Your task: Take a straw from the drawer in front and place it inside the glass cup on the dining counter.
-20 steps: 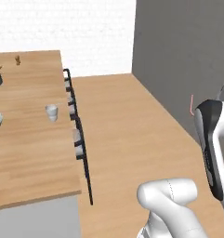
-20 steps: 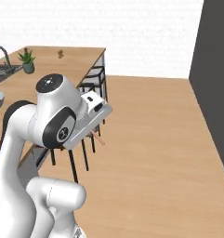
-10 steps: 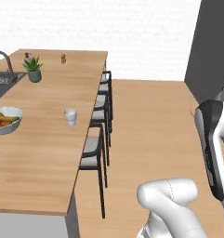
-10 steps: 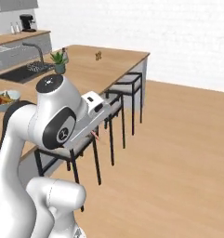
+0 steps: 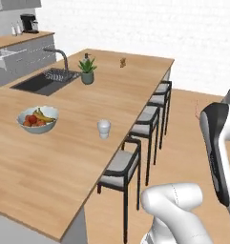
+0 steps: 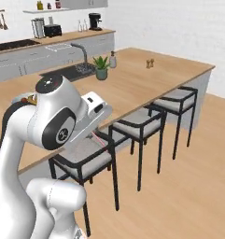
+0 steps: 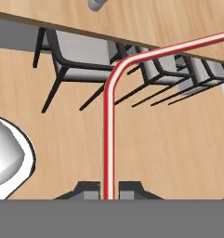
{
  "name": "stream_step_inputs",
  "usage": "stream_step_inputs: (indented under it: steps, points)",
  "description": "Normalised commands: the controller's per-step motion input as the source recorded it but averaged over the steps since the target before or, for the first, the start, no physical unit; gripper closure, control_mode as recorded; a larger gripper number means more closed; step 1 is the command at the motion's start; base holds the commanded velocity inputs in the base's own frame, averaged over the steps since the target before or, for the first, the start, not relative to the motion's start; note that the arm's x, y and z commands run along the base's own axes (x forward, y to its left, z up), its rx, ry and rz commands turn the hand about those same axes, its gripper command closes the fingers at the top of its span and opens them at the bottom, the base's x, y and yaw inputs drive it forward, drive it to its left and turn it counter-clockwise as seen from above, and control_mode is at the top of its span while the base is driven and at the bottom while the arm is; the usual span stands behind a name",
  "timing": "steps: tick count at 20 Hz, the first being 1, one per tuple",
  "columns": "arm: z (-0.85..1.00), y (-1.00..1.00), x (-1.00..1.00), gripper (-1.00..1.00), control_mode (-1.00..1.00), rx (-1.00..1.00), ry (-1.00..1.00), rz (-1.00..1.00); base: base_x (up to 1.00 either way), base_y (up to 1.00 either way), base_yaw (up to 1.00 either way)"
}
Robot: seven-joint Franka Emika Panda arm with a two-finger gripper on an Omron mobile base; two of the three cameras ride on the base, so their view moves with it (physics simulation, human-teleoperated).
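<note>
My gripper (image 7: 108,189) is shut on the straw (image 7: 108,121), a thin red-and-white stick that rises between the fingertips and bends off to the right at its far end. The straw (image 6: 100,141) also pokes out below the hand in the right base view. The glass cup (image 5: 103,128) stands upright on the dining counter (image 5: 59,171), near its stool-side edge and right of the fruit bowl. Seen from the hand, the cup (image 7: 95,3) sits at the top edge, far beyond the straw. The drawer is open under the back worktop, behind the sink.
A white fruit bowl (image 5: 37,119) lies left of the cup. A potted plant (image 5: 87,69), a sink with tap (image 5: 46,80) and small shakers (image 5: 122,62) are farther back. Three black stools (image 5: 121,167) line the counter's side. Open wood floor (image 6: 188,186) lies to the right.
The whole scene has swung with the base: the counter now spreads wider, and the sink, plant and back worktop have come into view. The arm keeps its pose, still gripping the straw.
</note>
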Motion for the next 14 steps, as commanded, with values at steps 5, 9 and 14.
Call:
stream_step_inputs:
  steps: [5, 9, 14]
  points:
    - [0.0, 0.0, 0.0, 1.0, 1.0, 0.0, 0.0, 0.0, 0.57, -0.53, 0.56]
    - [0.0, 0.0, 0.0, 1.0, 1.0, 0.0, 0.0, 0.0, 0.54, -0.52, 0.57]
    - [0.0, 0.0, 0.0, 1.0, 1.0, 0.0, 0.0, 0.0, 0.36, -0.54, 0.59]
